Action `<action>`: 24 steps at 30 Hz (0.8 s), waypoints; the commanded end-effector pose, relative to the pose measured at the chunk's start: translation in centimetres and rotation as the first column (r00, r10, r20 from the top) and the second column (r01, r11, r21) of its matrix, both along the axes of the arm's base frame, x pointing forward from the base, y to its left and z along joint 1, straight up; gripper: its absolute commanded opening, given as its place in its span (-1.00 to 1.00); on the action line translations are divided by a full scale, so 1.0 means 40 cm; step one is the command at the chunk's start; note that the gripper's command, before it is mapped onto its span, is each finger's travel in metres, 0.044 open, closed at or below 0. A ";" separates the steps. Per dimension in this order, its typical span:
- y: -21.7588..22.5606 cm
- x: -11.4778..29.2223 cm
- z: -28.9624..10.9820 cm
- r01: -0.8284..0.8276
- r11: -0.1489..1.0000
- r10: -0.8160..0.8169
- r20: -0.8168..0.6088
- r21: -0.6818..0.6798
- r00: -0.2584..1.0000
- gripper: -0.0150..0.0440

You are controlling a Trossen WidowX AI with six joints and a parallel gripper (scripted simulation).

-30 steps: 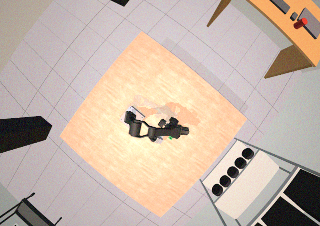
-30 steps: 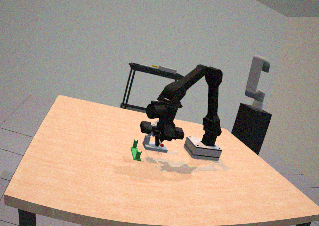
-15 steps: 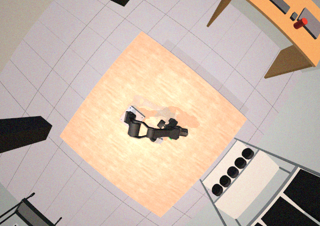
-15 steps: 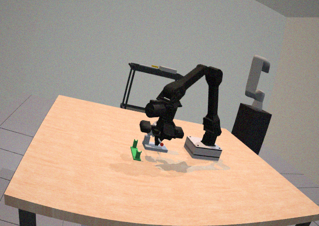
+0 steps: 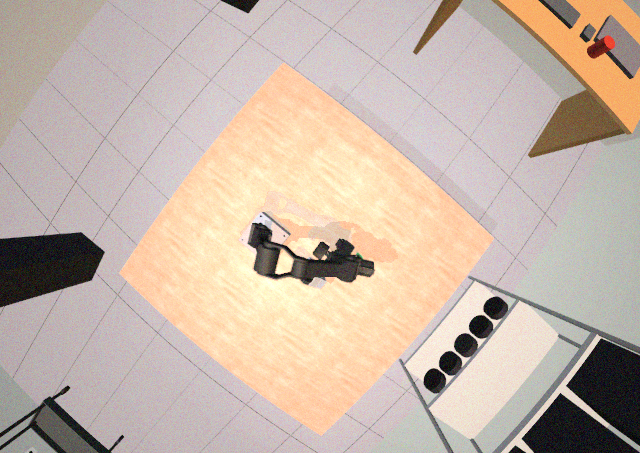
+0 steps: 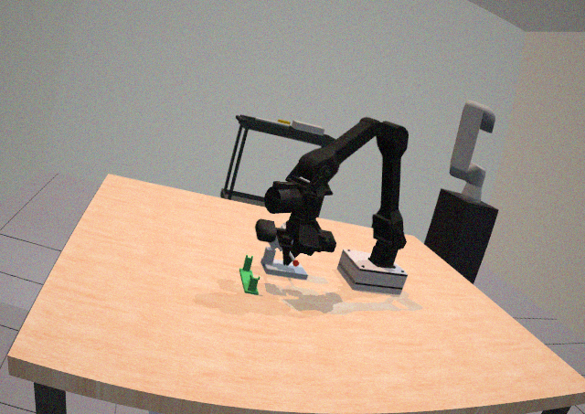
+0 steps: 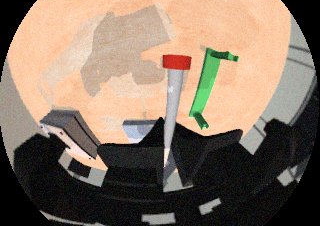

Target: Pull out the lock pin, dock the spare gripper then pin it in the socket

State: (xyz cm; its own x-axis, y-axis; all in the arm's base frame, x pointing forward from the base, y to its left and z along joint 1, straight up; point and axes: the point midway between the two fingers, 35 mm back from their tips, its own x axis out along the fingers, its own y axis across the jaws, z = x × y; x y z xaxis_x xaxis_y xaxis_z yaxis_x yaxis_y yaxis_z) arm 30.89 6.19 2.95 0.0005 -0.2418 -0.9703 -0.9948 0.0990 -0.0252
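My gripper (image 6: 287, 260) (image 7: 163, 120) is shut on the lock pin (image 6: 292, 257) (image 7: 172, 93), a grey shaft with a red head. The head stands out from the fingers. The fingers are low, in front of the mount (image 5: 316, 283) (image 6: 285, 271) (image 7: 137, 129) in the exterior view. The mount is a pale blue-grey base with an upright. A pale grey part (image 6: 275, 243), apparently the spare gripper, shows above the upright, mostly hidden by the arm. Whether it is fully seated, and whether the pin's far end touches the socket, is hidden.
A green cradle (image 6: 247, 281) (image 7: 205, 86) with two uprights stands empty beside the mount, close to the gripper; a sliver shows in the top view (image 5: 359, 255). The arm's own base (image 5: 279, 229) (image 6: 373, 280) (image 7: 75, 126) is on the mount's other side.
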 end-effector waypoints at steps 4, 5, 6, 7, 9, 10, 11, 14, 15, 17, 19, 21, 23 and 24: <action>-0.012 -0.001 0.001 -0.001 1.000 0.001 0.000 0.001 1.000 -0.49; -0.015 -0.001 0.001 -0.001 1.000 0.001 0.000 0.001 1.000 -0.49; -0.017 -0.001 0.001 -0.001 1.000 0.001 -0.001 0.001 1.000 -0.49; -0.017 -0.001 0.001 -0.001 1.000 0.001 -0.001 0.001 1.000 -0.49; -0.021 -0.001 0.001 -0.001 1.000 0.001 -0.001 0.001 1.000 -0.49; -0.023 -0.001 0.001 -0.001 1.000 0.001 -0.002 0.001 1.000 -0.49; -0.024 -0.002 0.001 -0.001 1.000 0.001 -0.002 0.001 1.000 -0.49; -0.029 -0.002 0.001 -0.001 1.000 0.001 -0.003 0.002 1.000 -0.49; -0.030 -0.002 0.001 -0.001 1.000 0.001 -0.003 0.002 1.000 -0.49; -0.034 -0.003 0.001 -0.001 1.000 0.001 -0.004 0.002 1.000 -0.49; -0.036 -0.003 0.001 -0.001 1.000 0.001 -0.004 0.002 1.000 -0.49; -0.040 -0.004 0.001 -0.001 1.000 0.001 -0.005 0.002 1.000 -0.49; -0.042 -0.004 0.001 -0.001 1.000 0.001 -0.005 0.002 1.000 -0.49; -0.044 -0.004 0.001 -0.001 1.000 0.001 -0.005 0.002 1.000 -0.49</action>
State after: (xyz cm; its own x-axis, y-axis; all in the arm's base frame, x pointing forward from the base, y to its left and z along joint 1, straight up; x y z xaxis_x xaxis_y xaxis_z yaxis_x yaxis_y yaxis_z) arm 30.73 4.69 2.93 -0.0061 -0.2405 -0.9706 -0.9950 0.0986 -0.0182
